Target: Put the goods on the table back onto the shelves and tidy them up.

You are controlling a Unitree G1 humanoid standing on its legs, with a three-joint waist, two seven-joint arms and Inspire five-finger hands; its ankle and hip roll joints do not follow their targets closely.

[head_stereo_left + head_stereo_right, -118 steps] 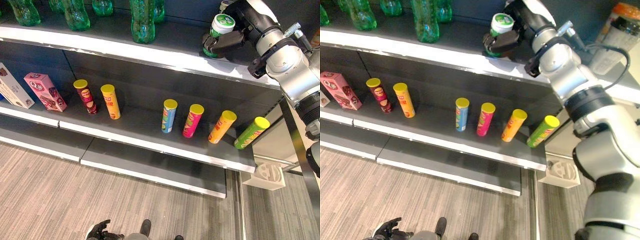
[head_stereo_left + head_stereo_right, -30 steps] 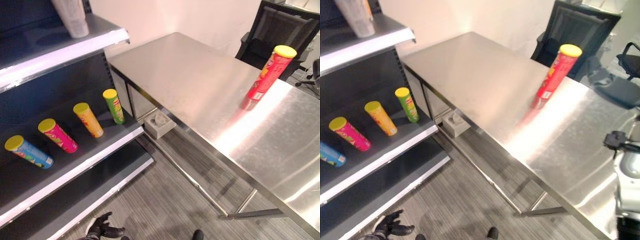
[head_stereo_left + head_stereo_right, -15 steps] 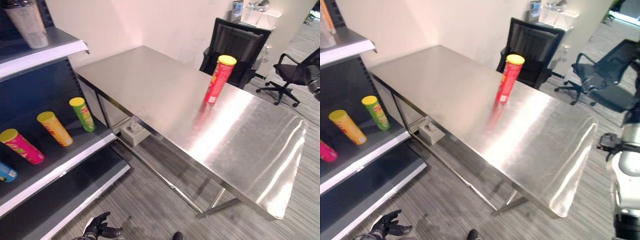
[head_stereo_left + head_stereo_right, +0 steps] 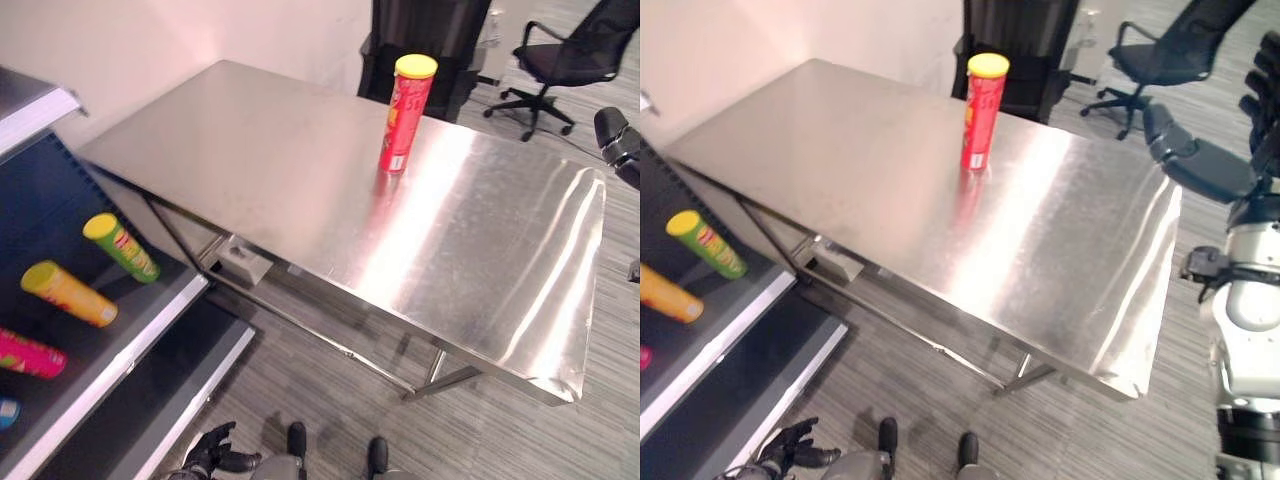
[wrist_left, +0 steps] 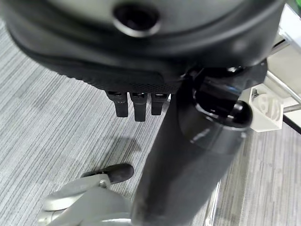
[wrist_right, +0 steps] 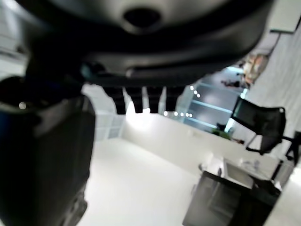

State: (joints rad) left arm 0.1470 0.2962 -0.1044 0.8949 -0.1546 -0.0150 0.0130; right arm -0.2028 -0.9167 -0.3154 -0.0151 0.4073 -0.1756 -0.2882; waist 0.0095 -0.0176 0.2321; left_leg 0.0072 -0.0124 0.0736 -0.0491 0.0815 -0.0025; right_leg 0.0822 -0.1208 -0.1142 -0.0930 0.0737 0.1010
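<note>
Presently we list one red can (image 4: 407,112), upright on the desk (image 4: 300,190), well left of our right hand (image 4: 1195,160), which is raised, fingers straight, empty. Left hand (image 4: 212,455) hangs low, relaxed, empty. Shelf (image 4: 120,330) cans stand upright, already stocked.

My camera swings off the shelf and onto the steel counter (image 4: 300,170), where a red can (image 4: 405,114) stands upright. My right hand (image 4: 1200,160), earlier gripping a green-lidded cup at the upper shelf, now hangs empty beyond the counter's right edge.
</note>
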